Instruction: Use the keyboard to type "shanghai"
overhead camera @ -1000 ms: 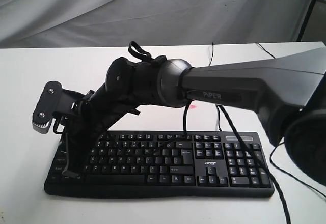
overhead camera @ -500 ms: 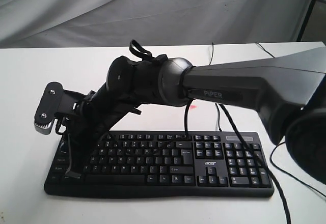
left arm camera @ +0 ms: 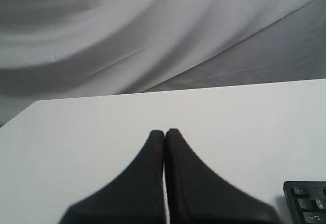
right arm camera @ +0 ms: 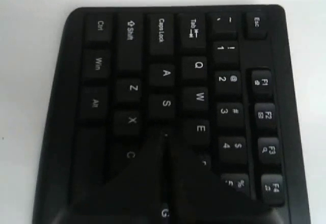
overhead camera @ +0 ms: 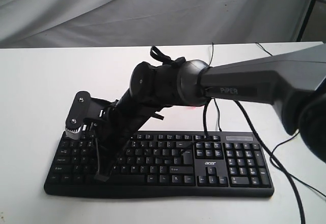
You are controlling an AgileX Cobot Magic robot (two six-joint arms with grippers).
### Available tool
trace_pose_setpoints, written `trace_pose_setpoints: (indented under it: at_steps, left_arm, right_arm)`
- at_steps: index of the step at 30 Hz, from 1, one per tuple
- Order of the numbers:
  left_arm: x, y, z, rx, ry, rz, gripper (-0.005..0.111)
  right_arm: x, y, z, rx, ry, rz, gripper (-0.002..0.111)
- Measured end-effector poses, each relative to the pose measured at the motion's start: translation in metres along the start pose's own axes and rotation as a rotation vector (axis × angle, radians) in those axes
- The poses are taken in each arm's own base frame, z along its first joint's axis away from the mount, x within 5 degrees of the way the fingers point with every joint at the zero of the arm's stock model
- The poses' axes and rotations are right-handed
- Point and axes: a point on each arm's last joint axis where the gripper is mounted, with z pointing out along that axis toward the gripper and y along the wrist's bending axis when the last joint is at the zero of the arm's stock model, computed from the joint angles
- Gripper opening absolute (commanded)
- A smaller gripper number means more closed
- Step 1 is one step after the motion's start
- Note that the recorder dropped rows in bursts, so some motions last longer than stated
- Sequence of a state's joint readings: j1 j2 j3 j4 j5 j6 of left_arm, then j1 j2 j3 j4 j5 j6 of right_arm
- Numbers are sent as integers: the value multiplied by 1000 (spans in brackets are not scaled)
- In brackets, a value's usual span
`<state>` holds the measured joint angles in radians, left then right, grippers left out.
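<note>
Keyboard [overhead camera: 204,163], stiff light plastic with the white table [overhead camera: 30,107] beneath it, likely wants no grasp, only short presses on springy keys from the clenched right gripper [right arm camera: 165,134] just beside its S key.

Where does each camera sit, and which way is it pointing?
Exterior: on the keyboard's typing side, facing across the table; shows the right arm over the letter keys.
Left wrist: behind the shut left gripper, looking across the table.
Right wrist: behind the shut right gripper, looking down at the S key and its neighbours.
All three show the keyboard.
</note>
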<state>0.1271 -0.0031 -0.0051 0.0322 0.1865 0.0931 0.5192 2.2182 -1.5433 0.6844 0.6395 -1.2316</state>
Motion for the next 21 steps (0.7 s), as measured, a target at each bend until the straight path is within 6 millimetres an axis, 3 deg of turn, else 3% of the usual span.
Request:
trace_pose_setpoints:
  at_steps: [15,21]
  left_arm:
    - [0,0,0,0,0,0,1]
    - [0,0,0,0,0,0,1]
  right_arm:
    - [27,19,-47,95,10,2,0]
    - [37,28,-45,83,-21,13,0]
